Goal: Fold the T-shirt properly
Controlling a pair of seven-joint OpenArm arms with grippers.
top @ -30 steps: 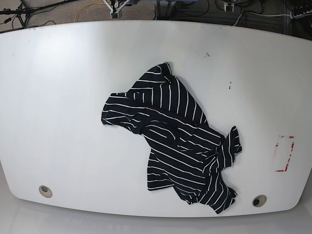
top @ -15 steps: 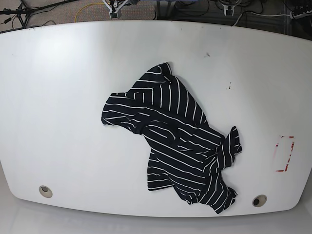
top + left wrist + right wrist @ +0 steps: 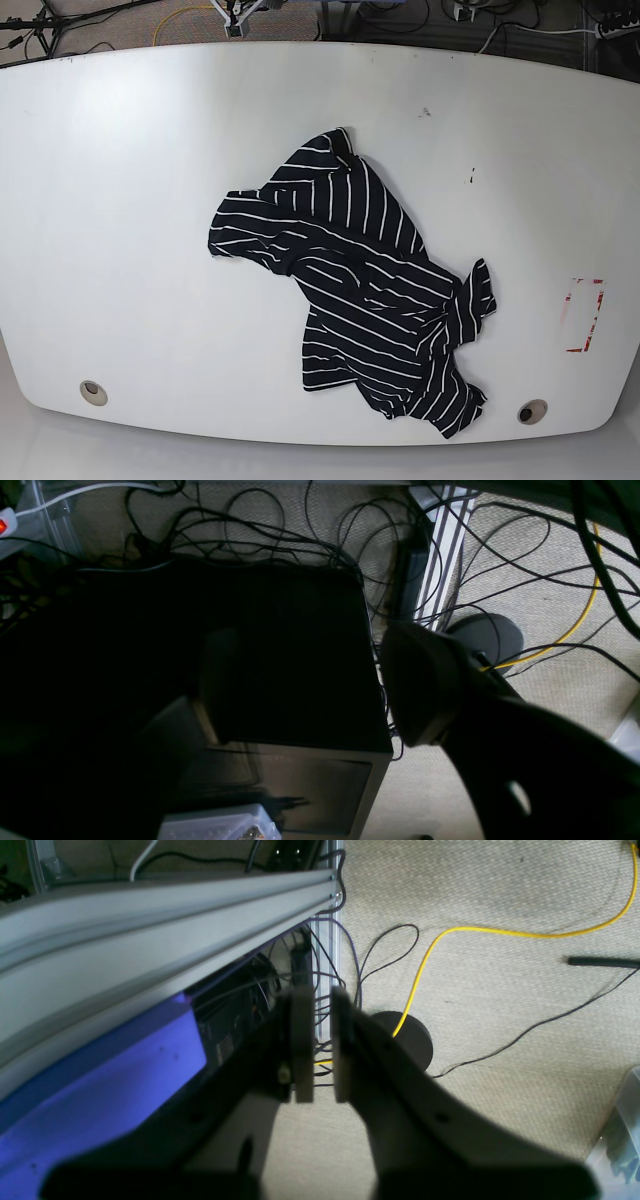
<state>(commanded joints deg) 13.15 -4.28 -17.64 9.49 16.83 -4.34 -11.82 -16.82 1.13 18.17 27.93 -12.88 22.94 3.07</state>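
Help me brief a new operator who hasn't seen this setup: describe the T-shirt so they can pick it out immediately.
Look at the big white table that fills the base view. Just right of its middle lies a crumpled heap of cloth, the T-shirt. It is dark with thin white stripes, the only fabric there; the things near it are small marks and a red-edged rectangle.

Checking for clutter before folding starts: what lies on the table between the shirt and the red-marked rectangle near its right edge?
Nothing: in the base view, bare white tabletop separates the shirt from the red-marked rectangle.
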